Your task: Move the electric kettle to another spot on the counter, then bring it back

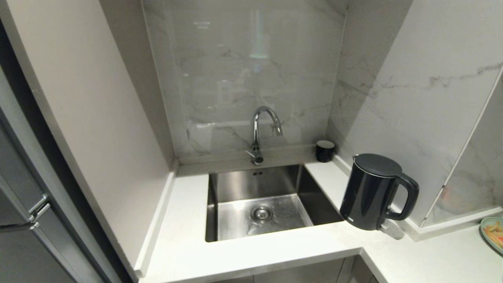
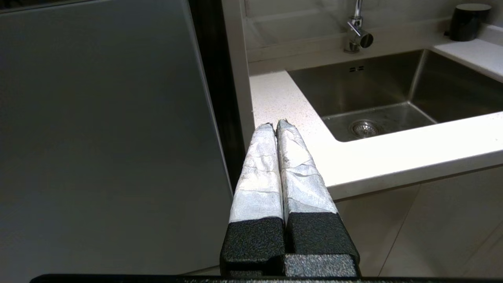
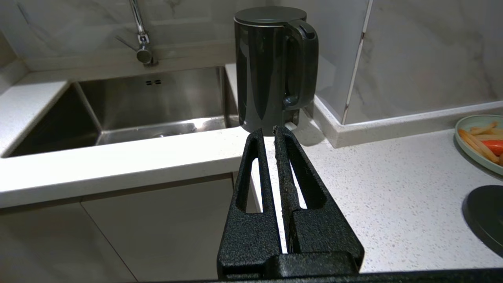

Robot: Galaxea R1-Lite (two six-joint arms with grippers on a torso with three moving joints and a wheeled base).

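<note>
The electric kettle [image 1: 371,192], tall and glossy black with a loop handle, stands upright on the white speckled counter [image 1: 255,251] at the sink's right corner, close to the wall. In the right wrist view the electric kettle [image 3: 267,74] is just beyond my right gripper [image 3: 268,131], which hangs shut and empty in front of the counter [image 3: 373,177] edge, apart from it. My left gripper [image 2: 275,124], its fingers wrapped in pale tape, is shut on nothing, raised before the counter [image 2: 283,98] at the sink's left side. Neither arm shows in the head view.
A steel sink [image 1: 251,181] with a chrome tap [image 1: 259,129] fills the corner. A small black cup [image 1: 325,150] stands at the back right. A green plate [image 3: 471,121] of food and a flat black base disc [image 3: 487,212] lie to the right. A grey tall unit [image 1: 23,196] stands left.
</note>
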